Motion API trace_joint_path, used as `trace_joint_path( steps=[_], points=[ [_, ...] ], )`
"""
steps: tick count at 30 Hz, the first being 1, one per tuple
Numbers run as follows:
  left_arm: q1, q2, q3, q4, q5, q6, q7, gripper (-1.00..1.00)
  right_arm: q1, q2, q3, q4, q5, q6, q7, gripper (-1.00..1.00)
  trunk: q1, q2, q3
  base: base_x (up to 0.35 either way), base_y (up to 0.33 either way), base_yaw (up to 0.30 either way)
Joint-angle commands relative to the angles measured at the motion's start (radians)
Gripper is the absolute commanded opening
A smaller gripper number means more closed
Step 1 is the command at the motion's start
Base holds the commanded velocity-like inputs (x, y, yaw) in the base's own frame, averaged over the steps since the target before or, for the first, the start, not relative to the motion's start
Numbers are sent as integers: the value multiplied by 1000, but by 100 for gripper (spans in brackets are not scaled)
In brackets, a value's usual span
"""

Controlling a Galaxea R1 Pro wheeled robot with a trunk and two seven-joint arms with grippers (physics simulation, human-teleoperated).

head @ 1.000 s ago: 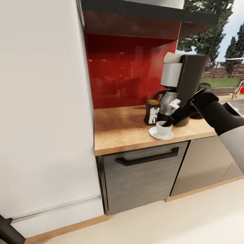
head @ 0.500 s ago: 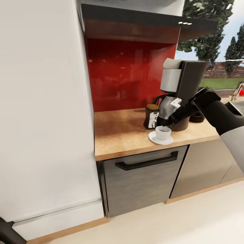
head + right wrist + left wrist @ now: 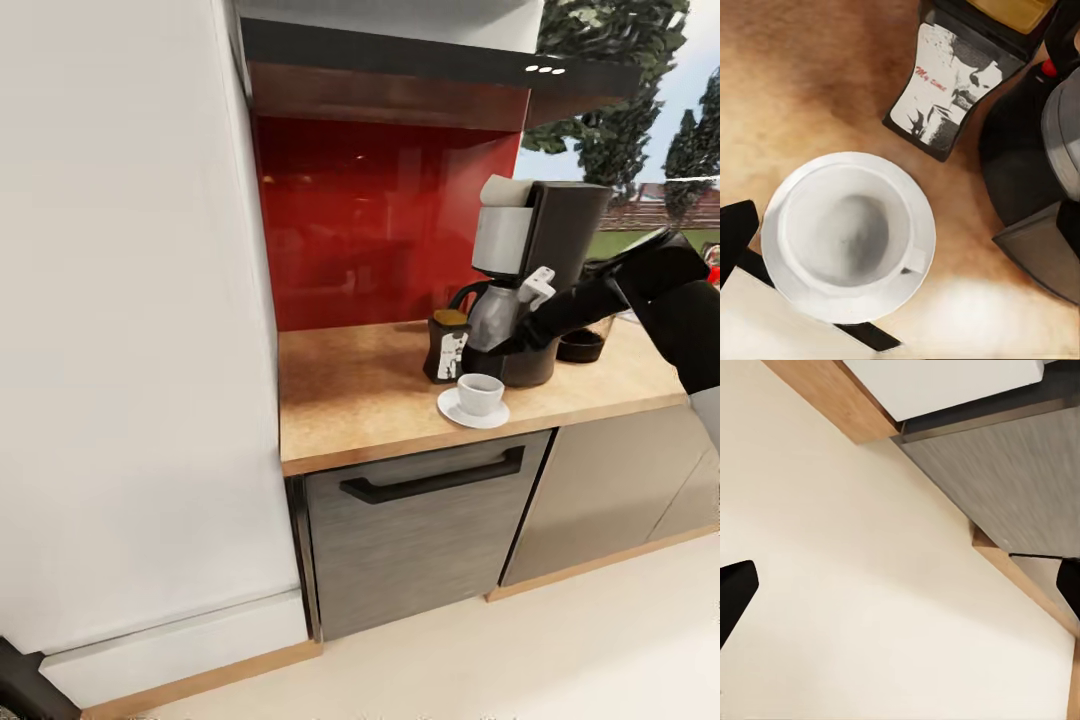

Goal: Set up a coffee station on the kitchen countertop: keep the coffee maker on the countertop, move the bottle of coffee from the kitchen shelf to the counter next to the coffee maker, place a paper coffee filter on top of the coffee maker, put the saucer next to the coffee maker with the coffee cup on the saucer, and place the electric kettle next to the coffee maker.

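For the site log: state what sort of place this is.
Most likely a home kitchen, rendered in simulation: a wood-grain countertop over grey cabinet fronts, a red backsplash, and a coffee maker beside a coffee cup on its saucer.

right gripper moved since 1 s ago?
Yes. The right gripper has lifted out of the coffee cup and now sits higher against the coffee maker.

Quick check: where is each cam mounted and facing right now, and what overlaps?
Head view: on the head, looking down at the kitchen countertop and coffee maker; right arm shows.
Left wrist view: near the left gripper, facing the floor and a cabinet front; dark fingers at the edges.
Right wrist view: above the coffee cup on the saucer.
Shared: cup, saucer, bottle of coffee.
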Motion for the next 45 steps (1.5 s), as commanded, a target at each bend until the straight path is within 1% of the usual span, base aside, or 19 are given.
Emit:
trace_joint_path(
  steps=[1,11,13,18,20,21,25,28,30,32,33,35,36,39,40,41,43,44,45],
  points=[
    [-1,0,0,1,-2,-6,-2,100,-1,-6,0,-5,10,7,17,100,0,0,-1,-197,0,0],
    [-1,0,0,1,-2,-6,-2,100,-1,-25,-1,-14,9,6,29,100,0,0,-1,-289,0,0],
    [-1,0,0,1,-2,-6,-1,100,-1,-50,-1,-14,8,5,53,100,0,0,-1,-330,0,0],
    [-1,0,0,1,-2,-6,-1,100,19,-75,0,-14,9,5,85,100,0,0,-1,-292,0,0],
    [-1,0,0,1,-2,-6,-1,100,57,-95,0,-14,8,1,94,100,0,0,-1,-142,0,0],
    [-1,0,0,1,-2,-6,-1,100,113,-119,-1,-14,9,-24,99,100,0,0,-1,-52,0,0],
    [-1,0,0,1,-2,-6,-1,100,173,-143,-1,-12,9,-61,101,100,0,0,-1,-30,0,0],
    [-1,0,0,1,-2,-6,-1,100,268,-176,-1,6,10,-85,98,100,0,0,-1,-10,0,0],
    [-1,0,0,1,-2,-6,-1,100,336,-191,-1,45,9,-92,96,100,0,0,-1,-5,0,0],
    [-1,0,0,1,-2,-6,-1,100,380,-198,-1,92,9,-106,95,100,0,0,-1,-3,0,0],
    [-1,0,0,1,-2,-6,-1,100,423,-201,-1,152,9,-144,94,100,0,0,-1,-1,0,0],
    [-1,-1,0,1,-2,-6,-1,100,467,-203,-2,220,5,-207,92,100,0,0,-1,-1,0,0],
    [-1,-1,0,1,-2,-6,-1,100,509,-204,-5,325,-18,-299,87,100,0,0,-1,0,0,0],
    [-1,-2,0,2,-2,-6,-1,100,554,-202,-12,518,-84,-445,62,100,0,0,-1,0,0,0],
    [-1,-3,0,2,-2,-6,0,100,563,-201,-13,588,-112,-496,45,100,0,0,-1,0,0,0],
    [-1,-3,0,2,-2,-6,0,100,578,-198,-15,732,-173,-606,-1,100,0,0,-1,0,0,0],
    [-1,-4,0,2,-2,-6,0,100,588,-191,-16,876,-233,-725,-58,100,0,0,-1,0,0,0],
    [-1,-5,0,2,-2,-6,1,100,596,-177,-17,990,-279,-841,-114,100,0,0,-1,0,0,0],
    [-1,-6,-1,2,-2,-6,1,100,652,-161,-17,1082,-321,-959,-186,100,0,0,-1,0,0,0]
  ],
)
